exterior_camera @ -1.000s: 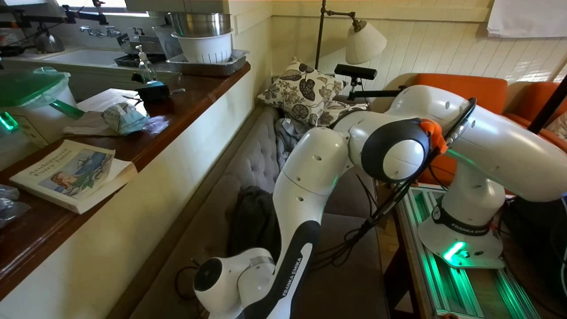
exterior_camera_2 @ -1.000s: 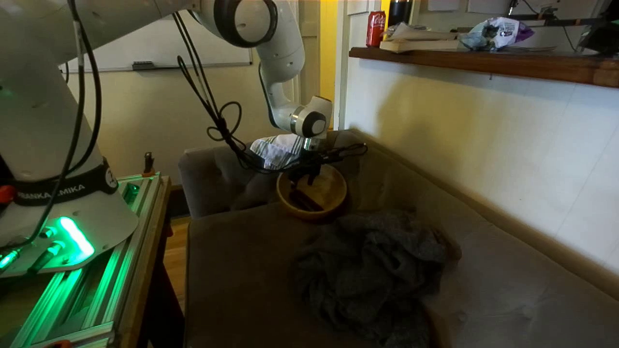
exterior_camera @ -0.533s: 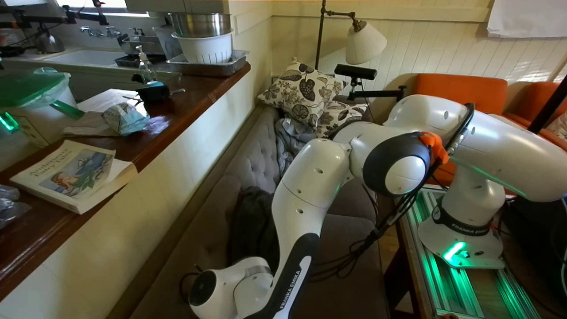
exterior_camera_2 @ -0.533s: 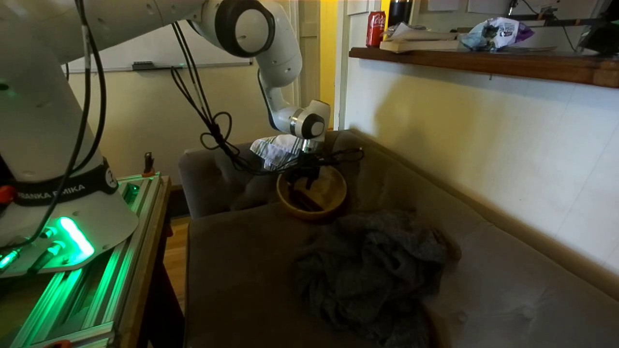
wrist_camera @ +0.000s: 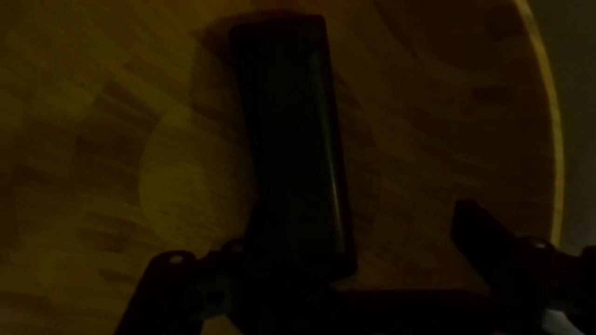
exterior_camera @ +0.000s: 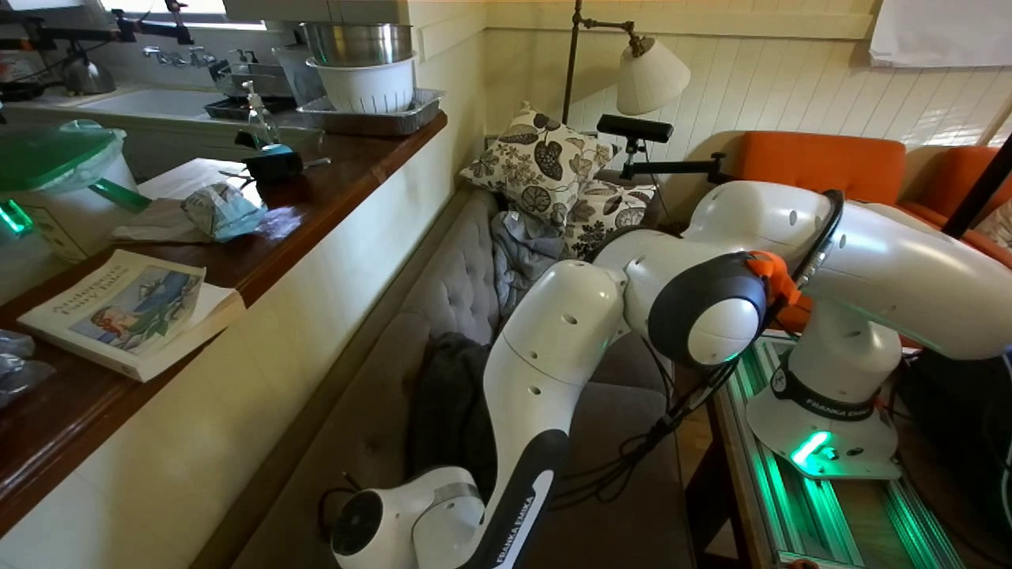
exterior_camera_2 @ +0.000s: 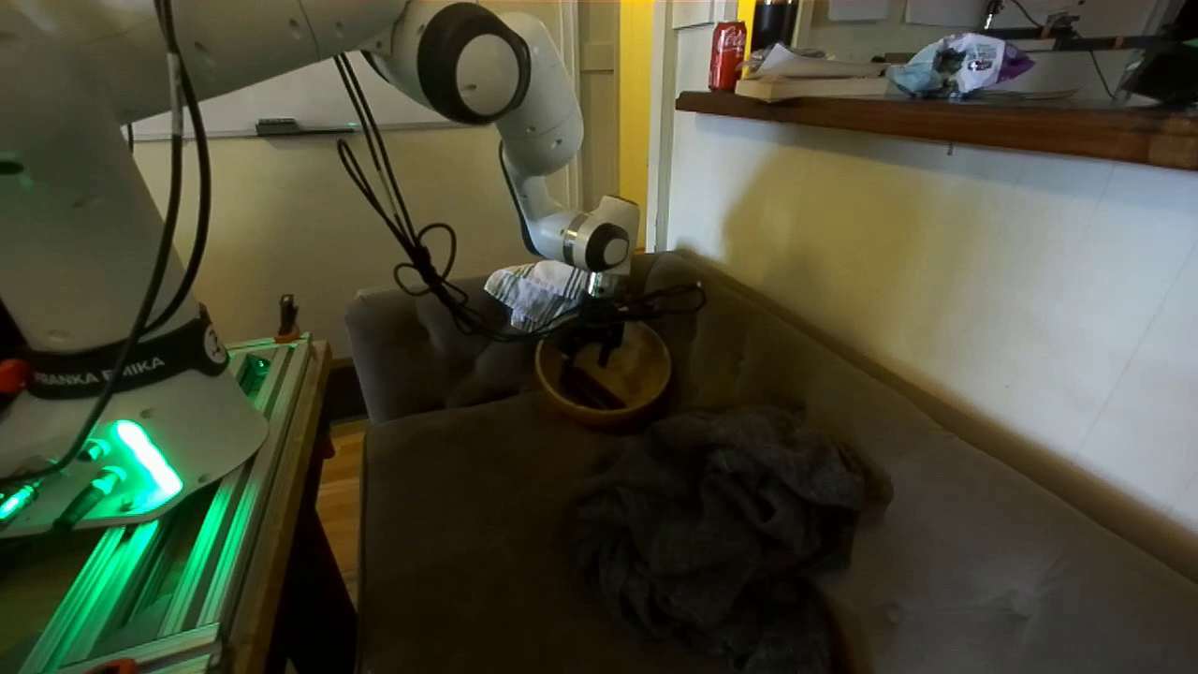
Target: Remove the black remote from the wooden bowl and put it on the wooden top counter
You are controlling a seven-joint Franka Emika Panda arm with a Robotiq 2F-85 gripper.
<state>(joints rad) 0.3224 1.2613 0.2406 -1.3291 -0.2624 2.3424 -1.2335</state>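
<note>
The black remote [wrist_camera: 293, 139] lies inside the wooden bowl [wrist_camera: 554, 139] in the wrist view, its long side running up the picture. The remote [exterior_camera_2: 591, 388] and bowl [exterior_camera_2: 613, 417] also show in an exterior view, on the sofa. My gripper [wrist_camera: 360, 204] is open, pointing down into the bowl. Its left finger overlaps the remote's near end, and its right finger [wrist_camera: 472, 223] stands apart over bare bowl. Whether the left finger touches the remote is too dark to tell. The wooden top counter [exterior_camera: 348, 186] caps the half wall and shows in both exterior views [exterior_camera_2: 936, 120].
A book [exterior_camera: 130, 312], a crumpled bag [exterior_camera: 225, 212] and a metal tray [exterior_camera: 379, 114] with bowls stand on the counter. A red can [exterior_camera_2: 727, 56] stands at its end. A dark grey cloth [exterior_camera_2: 721, 534] lies on the sofa by the bowl. Cables [exterior_camera_2: 440, 281] hang from the arm.
The arm's elbow and forearm have come down, and the gripper has lowered slightly over the bowl. The remote and the bowl have not visibly moved.
</note>
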